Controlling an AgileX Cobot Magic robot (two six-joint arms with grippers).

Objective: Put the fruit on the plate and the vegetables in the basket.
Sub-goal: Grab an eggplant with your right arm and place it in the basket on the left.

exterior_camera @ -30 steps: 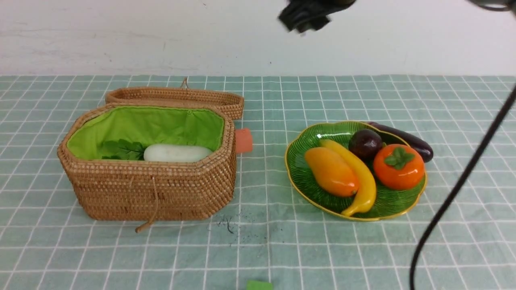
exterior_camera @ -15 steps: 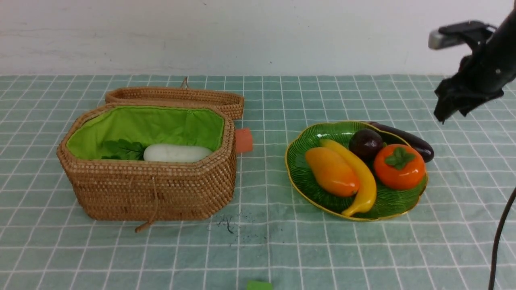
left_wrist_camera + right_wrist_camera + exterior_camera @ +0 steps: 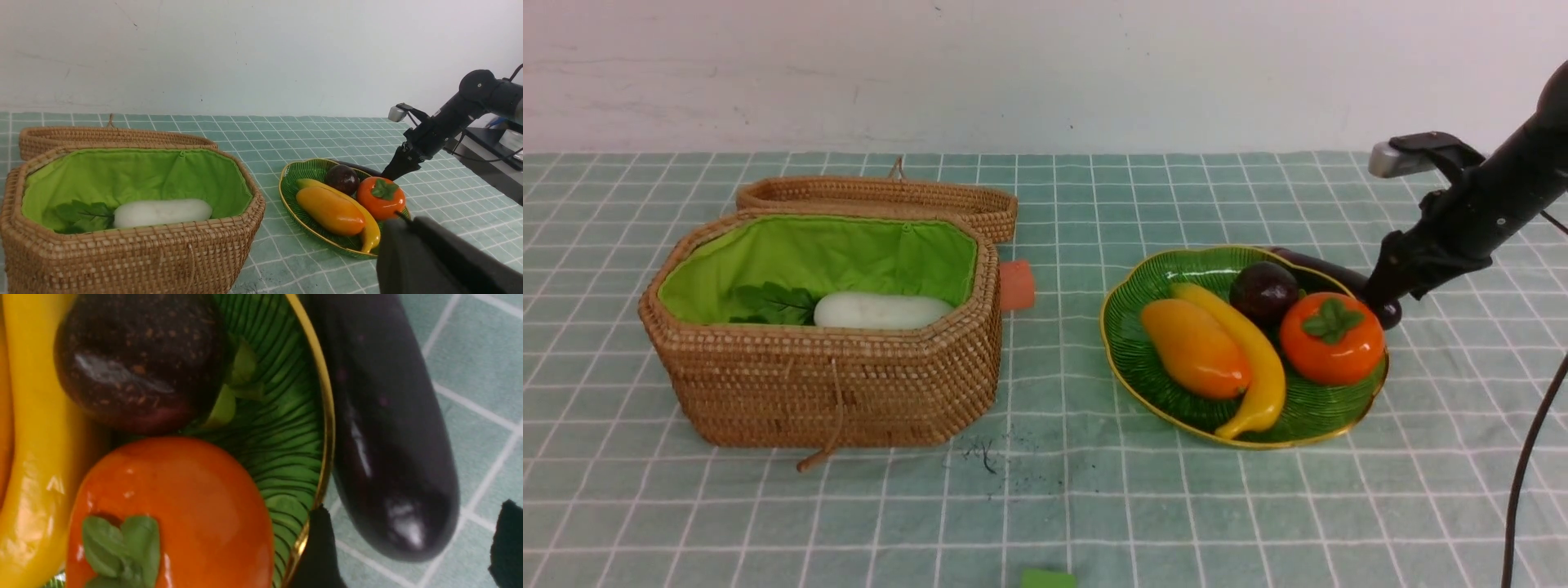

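Note:
The green plate (image 3: 1127, 327) holds the mango (image 3: 1194, 347), banana (image 3: 1250, 359), mangosteen (image 3: 1263, 290) and persimmon (image 3: 1330, 339). The dark purple eggplant (image 3: 1327, 269) lies on the cloth against the plate's far rim. My right gripper (image 3: 1380, 298) is low over its rounded end. In the right wrist view it (image 3: 412, 547) is open, one fingertip on each side of the eggplant (image 3: 384, 416), not touching. The white radish (image 3: 882, 310) lies in the wicker basket (image 3: 833, 384). A flat orange-red square pokes out behind the basket. My left gripper (image 3: 402, 222) is shut and empty, off the front view.
The basket's lid (image 3: 882, 200) lies open behind it. A black cable (image 3: 1523, 465) hangs at the right edge. A small green block (image 3: 1048, 578) sits at the near edge. Dark smudges (image 3: 988, 457) mark the checked cloth.
My right arm swung from high at the top centre to the right, then came down to the eggplant behind the plate, its jaws opening wider. Nothing else moved.

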